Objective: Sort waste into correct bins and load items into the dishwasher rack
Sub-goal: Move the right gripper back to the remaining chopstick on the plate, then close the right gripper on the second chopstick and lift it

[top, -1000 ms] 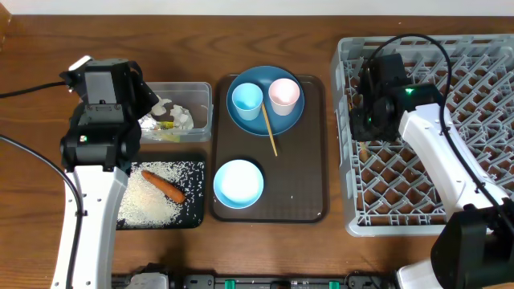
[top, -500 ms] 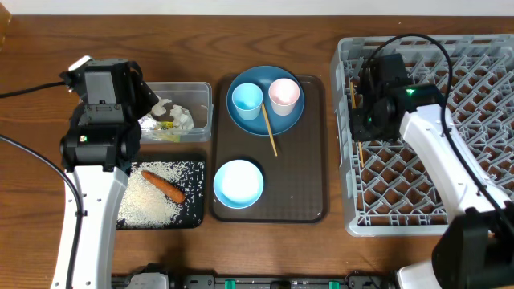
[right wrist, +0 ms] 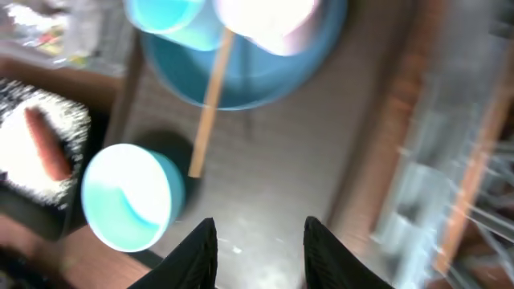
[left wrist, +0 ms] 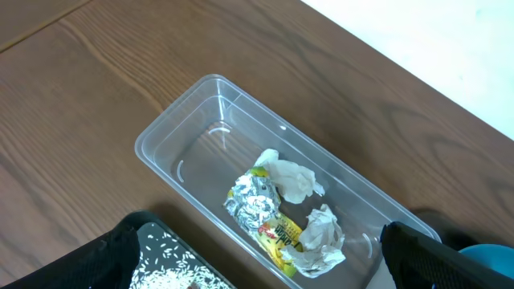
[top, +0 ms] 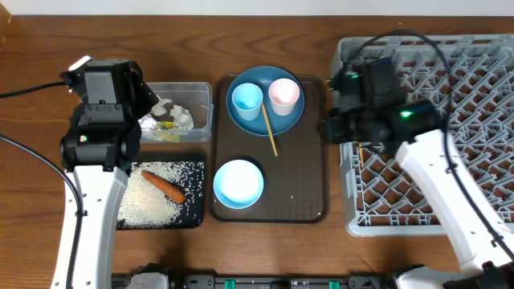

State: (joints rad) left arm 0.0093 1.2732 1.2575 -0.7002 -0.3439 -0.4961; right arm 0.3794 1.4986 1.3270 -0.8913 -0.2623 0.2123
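Note:
My left gripper (top: 146, 108) (left wrist: 269, 265) hangs open and empty over the clear tub (top: 207, 104) (left wrist: 161, 136), which holds crumpled paper (left wrist: 295, 181) and the wrapper (left wrist: 255, 202). The black tray (top: 201, 210) holds rice (top: 148, 205) and the carrot (top: 165, 186). My right gripper (top: 333, 127) (right wrist: 261, 245) is open and empty over the brown tray's right edge. The blue plate (top: 286, 119) (right wrist: 265, 80) carries the blue cup (top: 246, 99) and pink cup (top: 283, 95). One chopstick (top: 270, 133) (right wrist: 210, 104) leans off the plate. The bowl (top: 238, 183) (right wrist: 128, 197) is nearer. Another chopstick (top: 361, 151) lies in the rack (top: 450, 96).
The brown serving tray (top: 309, 193) lies between the bins and the rack. The rack's left wall stands just right of my right gripper. The right wrist view is motion-blurred. Wooden table surrounds everything.
My right arm has swung left from over the rack's left side to the brown tray's right edge, leaving a chopstick in the rack. The left arm has not moved.

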